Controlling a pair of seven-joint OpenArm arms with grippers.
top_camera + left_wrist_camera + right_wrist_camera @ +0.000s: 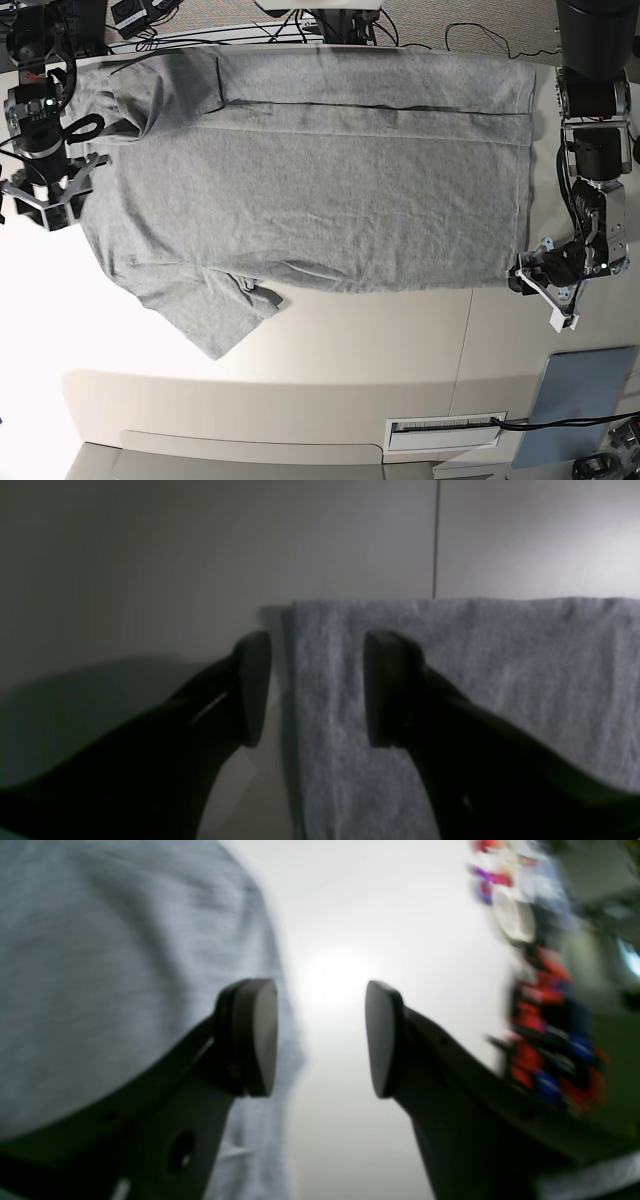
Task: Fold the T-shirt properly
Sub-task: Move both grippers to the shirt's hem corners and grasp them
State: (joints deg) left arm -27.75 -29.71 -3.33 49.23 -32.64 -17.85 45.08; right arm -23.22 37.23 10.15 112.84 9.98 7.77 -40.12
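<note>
Grey heathered cotton T-shirt (330, 190) lies spread flat on the white table (400, 345), collar end to scene left, hem to scene right. Far long edge is already folded in, seam line runs along the far side; near sleeve (215, 315) sticks out toward the near edge.

Left end effector (317, 687) sits at the near-right hem corner, jaws open and straddling the cloth edge: one pad over the table, one over the fabric. Nothing pinched yet.

Right end effector (320, 1037) is at the scene-left shoulder edge, jaws open and empty, shirt under one pad only.

My read: both are staged at opposite ends of the shirt so they can pinch together and fold evenly.
</note>
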